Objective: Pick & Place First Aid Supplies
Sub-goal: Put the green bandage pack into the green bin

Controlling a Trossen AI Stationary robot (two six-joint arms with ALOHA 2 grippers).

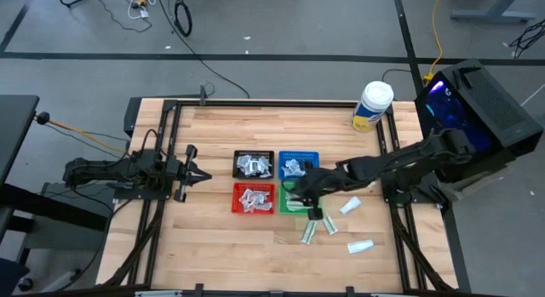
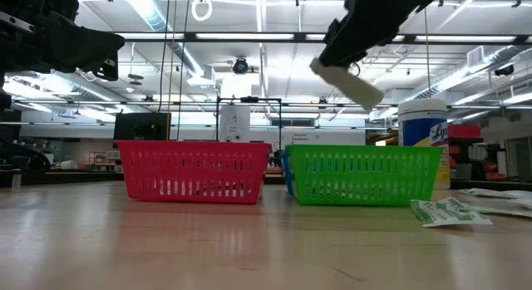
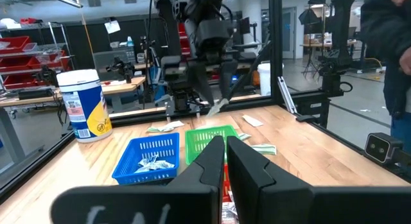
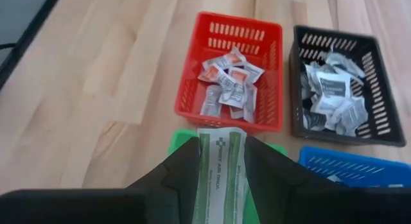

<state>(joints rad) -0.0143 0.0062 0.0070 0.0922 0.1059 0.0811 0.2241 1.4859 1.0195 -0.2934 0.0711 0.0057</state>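
Note:
My right gripper [image 4: 220, 146] is shut on a narrow white-and-green packet [image 4: 220, 161], one of the first aid supplies. It hangs over the green tray [image 1: 292, 203], beside the red tray [image 4: 231, 76]. In the low view the packet [image 2: 349, 84] slants down well above the green tray [image 2: 362, 174]. Several more packets lie flat on the table at the right [image 1: 308, 231] [image 1: 360, 246]. My left gripper [image 1: 192, 171] waits shut at the table's left, holding nothing. My right gripper holds the packet between its two fingers, which stand at its two long edges [image 4: 204, 165] and run along its length. The fingers slant down from the table's right side. The packet's free end [image 2: 364, 94] sticks out past the fingertips, tilted and lifted clear above the green tray.
The black tray [image 1: 254, 164] and blue tray [image 1: 299, 163] stand behind the red tray [image 1: 254, 197] and the green one; all hold small packets. A white jar with a yellow label [image 1: 372, 105] stands at the far right. Bare wood lies along the near edge.

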